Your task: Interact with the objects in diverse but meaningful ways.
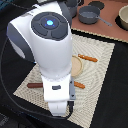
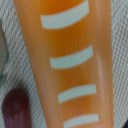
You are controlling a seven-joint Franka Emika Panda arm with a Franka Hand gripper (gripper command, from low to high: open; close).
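Note:
A yellow-orange bread loaf with white score marks fills the wrist view at very close range, lying on the woven placemat. The rounded end of a reddish-brown sausage lies right beside the loaf. In the exterior view the sausage sticks out from under the arm toward the exterior view's left. My gripper's hand hangs low over the mat, straight above the loaf. Its fingers are hidden by the arm in the exterior view and do not show in the wrist view.
A beige placemat lies on a dark table with a pale round plate on it. An orange stick lies beside the plate and another orange piece pokes out by the hand. Grey pots stand at the back.

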